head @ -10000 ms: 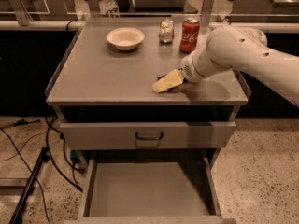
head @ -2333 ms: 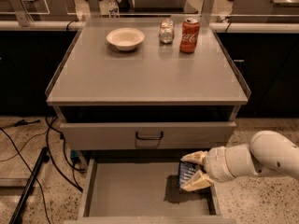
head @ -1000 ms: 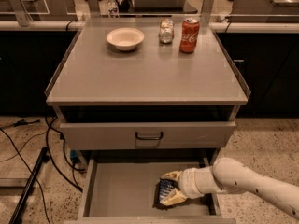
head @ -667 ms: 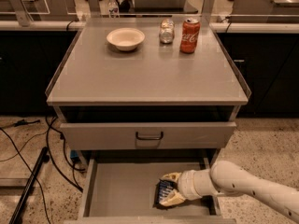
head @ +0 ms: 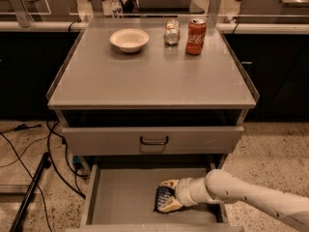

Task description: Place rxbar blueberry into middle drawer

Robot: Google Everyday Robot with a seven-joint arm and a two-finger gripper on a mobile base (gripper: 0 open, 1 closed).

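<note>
Gripper (head: 165, 195), clasping the rxbar blueberry (head: 161, 198), has moved from the bench (head: 145, 76) top down into the middle drawer (head: 120, 197), then leftward onto its floor.

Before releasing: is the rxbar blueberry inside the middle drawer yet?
In. The rxbar blueberry is inside the middle drawer, clamped in the jaws of the gripper low over the floor; touching it, cannot tell.

Gripper (head: 168, 196) in middle drawer (head: 120, 197), right side, jaws clasping rxbar blueberry (head: 162, 196), cola can (head: 196, 29) on cabinet top (head: 145, 76)
</note>
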